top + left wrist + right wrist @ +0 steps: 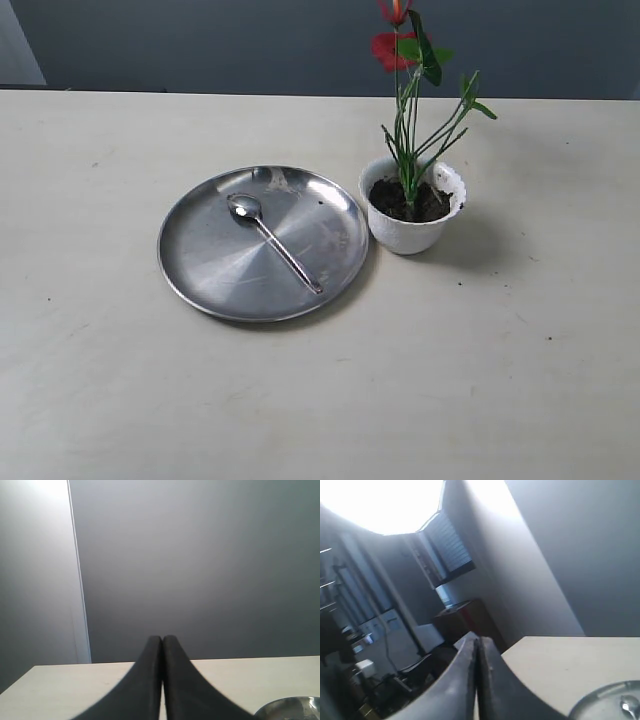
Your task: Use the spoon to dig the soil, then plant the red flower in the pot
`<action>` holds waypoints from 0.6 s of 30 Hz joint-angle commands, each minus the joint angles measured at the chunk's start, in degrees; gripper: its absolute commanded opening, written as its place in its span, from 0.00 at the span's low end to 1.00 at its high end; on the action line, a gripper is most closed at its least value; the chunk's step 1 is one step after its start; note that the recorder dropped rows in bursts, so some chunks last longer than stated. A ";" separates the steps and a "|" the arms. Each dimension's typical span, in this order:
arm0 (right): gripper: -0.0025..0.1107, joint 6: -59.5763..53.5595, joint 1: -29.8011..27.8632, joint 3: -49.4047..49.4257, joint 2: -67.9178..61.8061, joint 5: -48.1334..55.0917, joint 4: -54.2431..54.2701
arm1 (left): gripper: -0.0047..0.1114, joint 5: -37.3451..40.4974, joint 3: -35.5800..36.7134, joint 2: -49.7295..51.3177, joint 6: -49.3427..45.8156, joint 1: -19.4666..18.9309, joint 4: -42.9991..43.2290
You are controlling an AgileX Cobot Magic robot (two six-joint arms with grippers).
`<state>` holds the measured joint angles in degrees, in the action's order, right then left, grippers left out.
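Note:
The white pot (412, 206) with a scalloped rim stands on the table right of the steel plate (200, 260). Dark soil (393, 199) fills the pot, and the red flower (392, 48) stands upright in it on thin green stems. The silver spoon (270, 238) lies on the plate, its bowl toward the far side. No gripper shows in the exterior view. My left gripper (162, 639) is shut on nothing, away from the objects. My right gripper (478, 641) is shut and empty too; its view catches the plate's rim (585, 704) and the spoon's bowl (629, 707).
A few dark soil crumbs lie on the table around the pot and on the plate. The plate's rim (290, 705) shows at a corner of the left wrist view. A grey wall stands behind the table's far edge.

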<state>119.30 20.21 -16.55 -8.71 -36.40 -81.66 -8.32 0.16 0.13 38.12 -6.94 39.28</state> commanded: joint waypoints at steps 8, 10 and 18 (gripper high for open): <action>0.02 1.25 0.09 0.14 1.22 -2.33 15.17 | 0.04 -0.27 -0.16 -0.13 0.29 0.25 -0.41; 0.02 1.25 1.78 0.18 1.22 -1.42 22.37 | 0.04 -0.27 -0.16 -0.13 0.29 0.25 -0.41; 0.02 -29.13 10.39 0.18 1.10 -3.39 43.77 | 0.04 -0.27 -0.16 -0.13 0.29 0.25 -0.41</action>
<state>105.42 28.89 -16.55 -7.77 -38.68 -46.10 -8.32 0.16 0.13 38.12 -6.94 39.28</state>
